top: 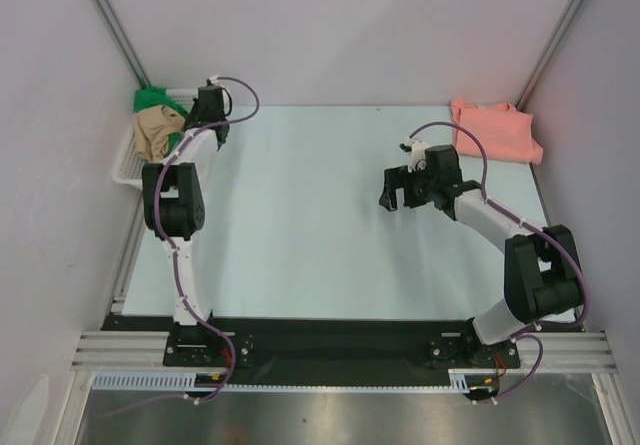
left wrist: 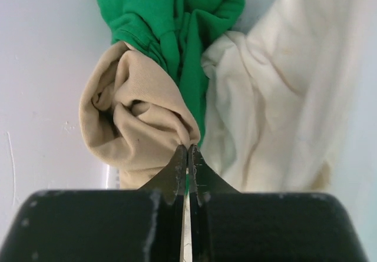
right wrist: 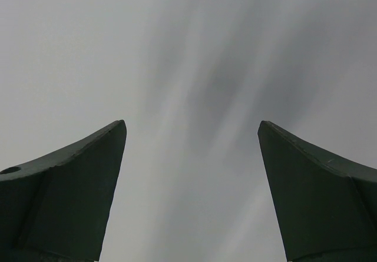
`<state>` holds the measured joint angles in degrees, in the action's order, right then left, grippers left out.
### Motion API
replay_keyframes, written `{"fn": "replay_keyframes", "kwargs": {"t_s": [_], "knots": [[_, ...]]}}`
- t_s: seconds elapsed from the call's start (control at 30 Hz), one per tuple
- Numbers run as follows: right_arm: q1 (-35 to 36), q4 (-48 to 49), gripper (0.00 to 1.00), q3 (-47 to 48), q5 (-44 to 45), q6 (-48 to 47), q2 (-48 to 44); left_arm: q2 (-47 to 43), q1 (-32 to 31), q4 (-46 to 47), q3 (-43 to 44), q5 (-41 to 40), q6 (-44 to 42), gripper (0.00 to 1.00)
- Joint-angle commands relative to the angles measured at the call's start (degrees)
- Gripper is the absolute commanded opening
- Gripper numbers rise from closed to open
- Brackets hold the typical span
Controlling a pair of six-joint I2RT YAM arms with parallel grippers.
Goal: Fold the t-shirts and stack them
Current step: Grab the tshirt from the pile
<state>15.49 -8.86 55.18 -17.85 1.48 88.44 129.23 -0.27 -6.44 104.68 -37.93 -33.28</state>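
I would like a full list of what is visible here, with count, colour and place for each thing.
tan t-shirt: one, tan, bunched in the basket at the far left
green t-shirt: one, bright green, in the same basket, behind the tan one
cream t-shirt: one, cream, crumpled beside the tan and green ones
pink t-shirt: one, salmon pink, on the table's far right corner
basket: one, white lattice, at the table's far left edge
table: one, pale blue-white, in front of both arms
left gripper: one, black, shut on a fold of the tan t-shirt
right gripper: one, black, open, over the table's right half, holding nothing
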Motion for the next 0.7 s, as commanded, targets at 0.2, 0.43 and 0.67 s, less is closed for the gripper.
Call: {"fn": "replay_keyframes", "kwargs": {"t_s": [0.2, 0.43, 0.67], "knots": [[-0.28, 1.22, 1.0, -0.77, 1.06, -4.63, -6.61, -14.42, -5.96, -8.12, -5.2, 3.47, 9.97, 0.0], [-1.86, -1.42, 1.0, -5.16, 2.38, -10.08, -11.97, -25.93, -10.61, -15.18, -7.29, 7.34, 17.54, 0.0], [-4.06, -1.6, 1.0, -8.51, 0.89, -9.91, -18.04, -35.96, -14.31, -16.15, -8.01, 8.84, 16.93, 0.0]]}}
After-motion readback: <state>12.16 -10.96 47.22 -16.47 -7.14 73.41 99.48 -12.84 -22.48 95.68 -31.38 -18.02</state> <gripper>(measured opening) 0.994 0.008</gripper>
